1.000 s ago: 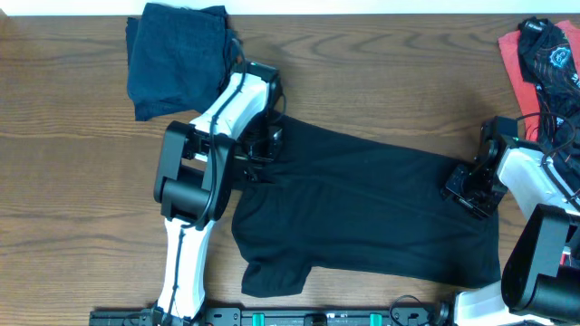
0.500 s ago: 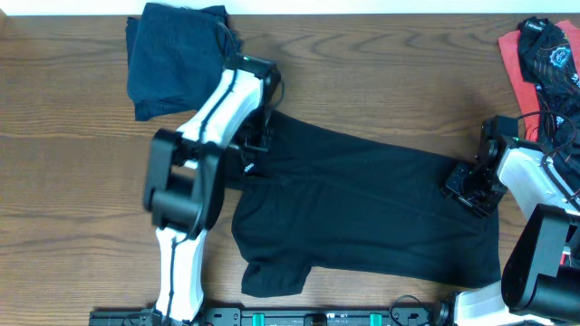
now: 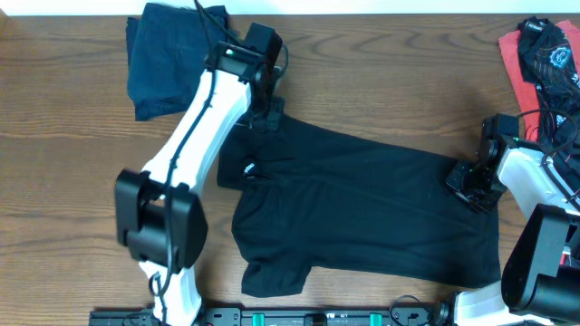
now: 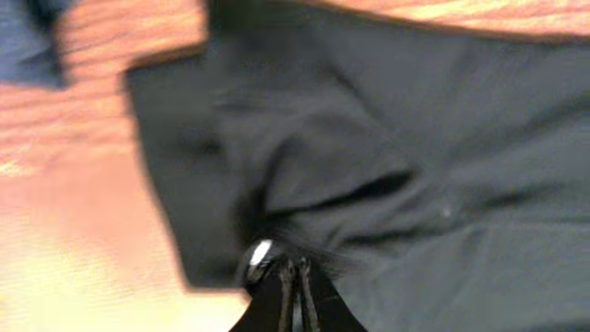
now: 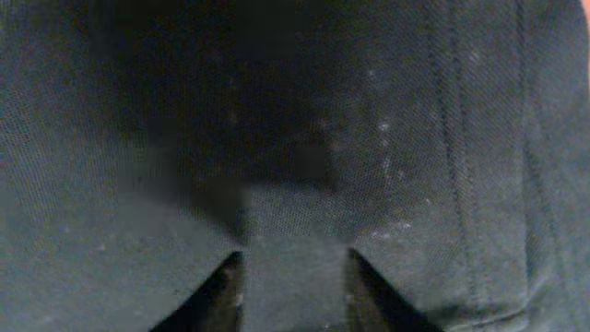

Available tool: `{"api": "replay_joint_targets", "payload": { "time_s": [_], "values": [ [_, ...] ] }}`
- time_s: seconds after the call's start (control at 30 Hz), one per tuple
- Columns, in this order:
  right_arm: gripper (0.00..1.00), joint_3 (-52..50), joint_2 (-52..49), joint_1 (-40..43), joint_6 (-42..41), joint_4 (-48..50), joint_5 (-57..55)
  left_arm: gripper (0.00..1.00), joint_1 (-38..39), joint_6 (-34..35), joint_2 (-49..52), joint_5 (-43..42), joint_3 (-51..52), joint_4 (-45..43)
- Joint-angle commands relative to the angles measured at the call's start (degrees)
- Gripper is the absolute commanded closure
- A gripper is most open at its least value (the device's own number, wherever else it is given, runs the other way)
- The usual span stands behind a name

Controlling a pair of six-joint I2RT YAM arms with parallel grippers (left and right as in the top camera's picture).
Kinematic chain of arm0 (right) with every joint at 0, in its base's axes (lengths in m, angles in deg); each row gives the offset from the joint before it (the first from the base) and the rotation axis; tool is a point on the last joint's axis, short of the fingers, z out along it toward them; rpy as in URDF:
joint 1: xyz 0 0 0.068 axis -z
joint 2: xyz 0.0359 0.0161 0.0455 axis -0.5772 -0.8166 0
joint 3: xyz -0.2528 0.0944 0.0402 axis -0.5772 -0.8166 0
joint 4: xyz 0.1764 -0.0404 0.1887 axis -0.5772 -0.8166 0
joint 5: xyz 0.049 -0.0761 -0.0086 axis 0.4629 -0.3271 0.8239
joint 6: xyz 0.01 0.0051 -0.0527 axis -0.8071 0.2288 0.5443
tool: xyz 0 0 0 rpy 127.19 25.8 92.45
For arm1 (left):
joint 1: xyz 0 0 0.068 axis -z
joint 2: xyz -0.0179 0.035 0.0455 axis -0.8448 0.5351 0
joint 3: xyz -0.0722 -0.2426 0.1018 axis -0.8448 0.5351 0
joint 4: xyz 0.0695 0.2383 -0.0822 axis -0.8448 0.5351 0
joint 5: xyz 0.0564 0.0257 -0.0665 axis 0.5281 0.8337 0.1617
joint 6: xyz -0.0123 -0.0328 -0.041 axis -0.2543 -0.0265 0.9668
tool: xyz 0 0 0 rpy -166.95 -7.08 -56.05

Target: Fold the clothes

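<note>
A black T-shirt (image 3: 362, 208) with a small white logo (image 3: 246, 169) lies spread across the middle of the table. My left gripper (image 3: 269, 113) is at the shirt's far left corner. In the left wrist view the left gripper (image 4: 295, 269) is shut and empty above the black T-shirt (image 4: 415, 138), which bunches into folds. My right gripper (image 3: 471, 186) rests on the shirt's right edge. In the right wrist view the right gripper (image 5: 297, 277) has its fingers apart, pressed onto the black T-shirt (image 5: 277, 120), with cloth between them.
A folded dark navy garment (image 3: 177, 54) lies at the far left, close behind my left gripper. A coral-red and black garment (image 3: 544, 63) is heaped at the far right corner. Bare wooden table (image 3: 63, 181) stretches to the left of the shirt.
My left arm has stretched toward the far edge, leaving the shirt on the table. The white logo is now uncovered. The right arm has stayed in place.
</note>
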Motion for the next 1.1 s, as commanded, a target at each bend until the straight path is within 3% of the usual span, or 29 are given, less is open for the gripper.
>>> {"api": "replay_joint_targets", "payload": {
  "time_s": [0.0,0.03,0.2,0.43,1.07],
  "values": [
    [0.75,0.04,0.22,-0.39,-1.18,0.42,0.07,0.94,-0.13,-1.62,4.44,-4.59,1.11,-0.39],
    [0.79,0.02,0.22,-0.39,-1.18,0.46,0.04,0.94,-0.13,-1.62,5.55,-4.59,1.11,-0.37],
    [0.80,0.02,0.22,-0.37,-1.25,0.52,-0.79,0.94,-0.31,-1.62,11.39,-4.57,1.14,0.33],
    [0.99,-0.02,0.07,-0.04,-3.76,0.50,-3.21,0.94,-1.05,-1.62,14.08,-4.28,1.14,0.31],
    [0.98,-0.13,-4.55,0.13,-5.31,3.28,-4.00,0.94,-5.73,-1.60,14.10,-3.06,9.35,-5.70]
  ]
}}
